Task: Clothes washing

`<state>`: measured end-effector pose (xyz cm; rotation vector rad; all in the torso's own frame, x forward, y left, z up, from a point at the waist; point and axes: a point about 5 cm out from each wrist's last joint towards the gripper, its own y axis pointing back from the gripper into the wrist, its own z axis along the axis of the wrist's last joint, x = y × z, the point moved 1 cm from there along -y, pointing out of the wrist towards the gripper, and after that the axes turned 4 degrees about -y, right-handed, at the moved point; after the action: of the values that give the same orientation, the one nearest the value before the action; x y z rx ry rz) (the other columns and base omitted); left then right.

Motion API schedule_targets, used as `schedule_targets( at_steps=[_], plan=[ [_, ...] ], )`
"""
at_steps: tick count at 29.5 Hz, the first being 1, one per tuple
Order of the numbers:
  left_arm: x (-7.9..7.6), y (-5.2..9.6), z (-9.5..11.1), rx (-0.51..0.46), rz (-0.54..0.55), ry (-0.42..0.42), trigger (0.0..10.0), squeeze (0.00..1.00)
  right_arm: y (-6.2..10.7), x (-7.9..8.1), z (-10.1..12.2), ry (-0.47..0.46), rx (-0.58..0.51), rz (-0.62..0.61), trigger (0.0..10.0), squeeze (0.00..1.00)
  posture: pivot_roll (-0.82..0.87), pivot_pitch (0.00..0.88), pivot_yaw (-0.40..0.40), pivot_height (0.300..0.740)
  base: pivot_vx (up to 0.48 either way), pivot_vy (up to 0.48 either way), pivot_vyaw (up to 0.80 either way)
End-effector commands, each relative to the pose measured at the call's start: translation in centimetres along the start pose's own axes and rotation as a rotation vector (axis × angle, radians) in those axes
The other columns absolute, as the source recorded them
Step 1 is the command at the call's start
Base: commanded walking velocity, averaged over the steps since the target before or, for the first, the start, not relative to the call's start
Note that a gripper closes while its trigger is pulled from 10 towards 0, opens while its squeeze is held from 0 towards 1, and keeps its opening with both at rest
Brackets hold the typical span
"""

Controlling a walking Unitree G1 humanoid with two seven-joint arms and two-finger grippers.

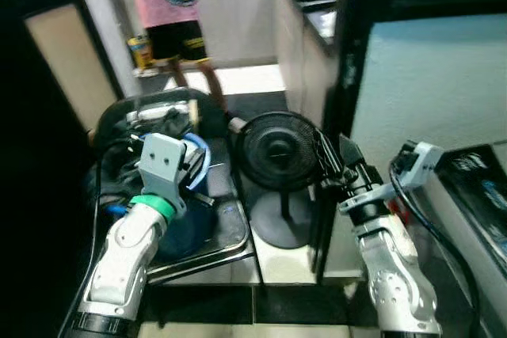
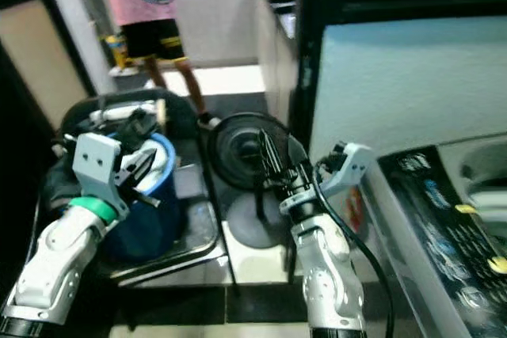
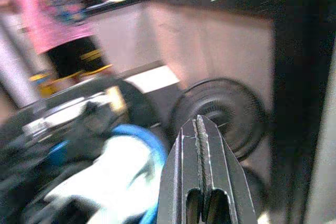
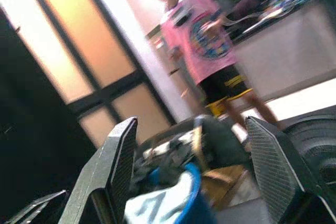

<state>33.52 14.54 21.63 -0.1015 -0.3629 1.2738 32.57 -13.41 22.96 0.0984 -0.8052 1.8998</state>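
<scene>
One laundry bucket [image 2: 154,195], one fan [image 1: 277,150], two raised hands.

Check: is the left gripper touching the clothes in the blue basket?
Apart. In the left wrist view the shut left gripper hangs in air, with the clothes in the blue basket lying beyond its tips.

Blue plastic bucket [image 2: 158,195], smooth. Soft crumpled cloth laundry [image 3: 105,171] inside. Black fan [image 1: 279,150], fine grille. Glossy black washer panel [image 2: 444,235]. Ribbed matt gripper pads [image 4: 270,156].
</scene>
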Motion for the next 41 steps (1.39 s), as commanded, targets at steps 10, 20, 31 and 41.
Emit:
schedule_targets(
  at_steps=[10, 20, 31, 41],
  plan=[
    [-0.3, 0.4, -3.9, 0.212, -0.004, -0.216, 10.0, 0.00, 0.8, -3.4, -2.7, 0.468, 0.209, -0.165, 10.0, 0.00, -0.02, 0.000, 0.162, 0.740, 0.000, 0.000, 0.80],
    [-0.5, 1.4, -5.3, 0.246, 0.028, -0.182, 10.0, 0.00, 2.7, -5.2, -4.0, 0.502, 0.272, -0.263, 10.0, 0.00, -0.01, 0.000, 0.149, 0.740, 0.000, 0.000, 0.80],
    [-1.2, 3.3, -7.7, 0.284, 0.084, 0.086, 10.0, 0.00, 6.8, -5.5, -8.5, 0.250, 0.397, -0.331, 10.0, 0.00, 0.01, 0.000, 0.143, 0.740, 0.000, 0.000, 0.00],
    [1.3, 4.7, -7.9, 0.300, 0.132, 0.055, 10.0, 0.00, 6.7, -3.6, -10.7, 0.286, 0.402, -0.321, 10.0, 0.00, 0.06, 0.006, 0.195, 0.740, 0.000, 0.000, 0.00]
  ],
)
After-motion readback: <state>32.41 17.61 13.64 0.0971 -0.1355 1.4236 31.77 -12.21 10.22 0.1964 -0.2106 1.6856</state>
